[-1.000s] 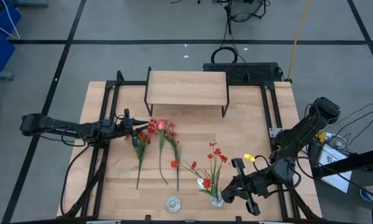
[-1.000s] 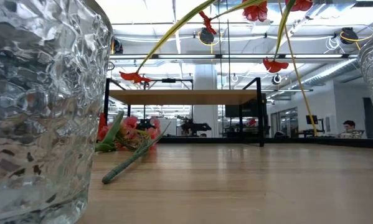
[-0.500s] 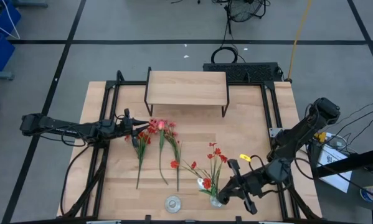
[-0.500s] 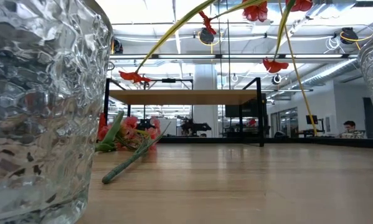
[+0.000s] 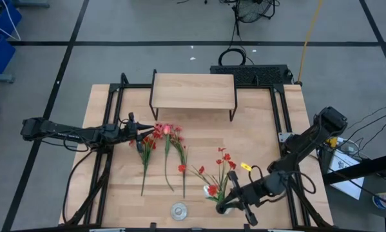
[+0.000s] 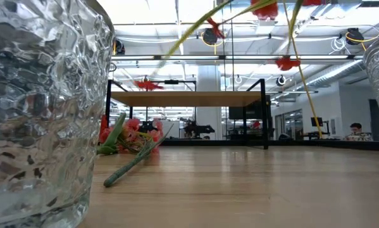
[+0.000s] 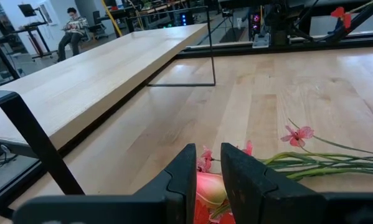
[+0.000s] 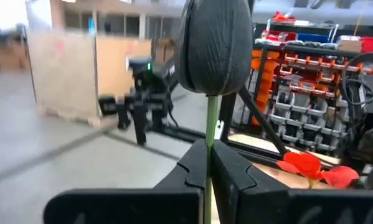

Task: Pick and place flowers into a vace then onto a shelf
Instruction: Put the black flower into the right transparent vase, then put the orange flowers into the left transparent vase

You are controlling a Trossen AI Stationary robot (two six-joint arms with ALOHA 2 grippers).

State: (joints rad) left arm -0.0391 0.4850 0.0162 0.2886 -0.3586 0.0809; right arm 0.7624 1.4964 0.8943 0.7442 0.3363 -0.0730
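Several flowers (image 5: 167,151) lie on the table in front of the shelf (image 5: 194,90), their red and pink blossoms toward my left gripper (image 5: 149,131). That gripper is low over the table and part open, short of a pink blossom (image 7: 209,190). A glass vase (image 5: 223,207) near the front edge holds more red flowers (image 5: 221,164). My right gripper (image 5: 230,202) is right beside the vase, shut on a flower stem (image 8: 208,155). My left gripper has the pink blossom (image 7: 210,186) beyond its two fingers, which come level from the table's left side. The flower's stem (image 7: 311,163) lies on the table. My right gripper pinches a thin green stem (image 8: 208,134) between its two fingers, below the blossom (image 8: 214,43). The fingers come about level from the table's right side and lie across the stem. The stem stands upright, with the blossom above the fingers.
A second, empty glass (image 5: 178,210) stands at the front edge left of the vase, and it fills the left of the low view (image 6: 43,107). The shelf's black legs (image 5: 153,96) stand at the far middle. Black rails (image 5: 109,148) run along both table sides.
My right gripper has gone toward the table's left edge with its stem, up to the vase. The flowers in the vase have swayed; their blossoms have shifted in the low view.
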